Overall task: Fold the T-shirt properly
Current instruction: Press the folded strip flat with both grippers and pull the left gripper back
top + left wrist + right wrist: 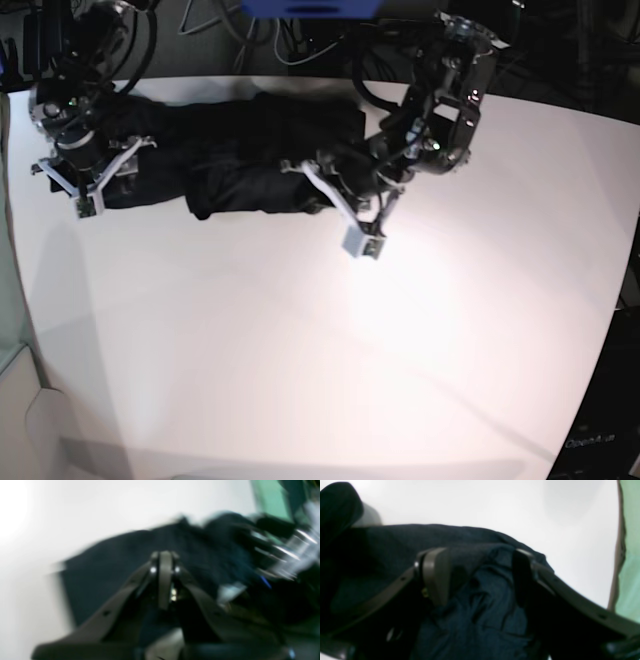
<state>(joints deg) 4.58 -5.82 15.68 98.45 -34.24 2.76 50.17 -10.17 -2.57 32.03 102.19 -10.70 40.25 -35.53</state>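
**A:** Where is the T-shirt lying?

**B:** It is lying bunched in a long dark band across the upper left of the white table in the base view; both arms are reaching over it.

**A:** What are the grippers doing?

**B:** The right gripper, at the band's left end, is standing with its jaws wide apart over rumpled cloth; the left gripper, at the band's right end, is showing its fingers pressed together, though the wrist view is blurred; whether any cloth is pinched, I cannot tell.
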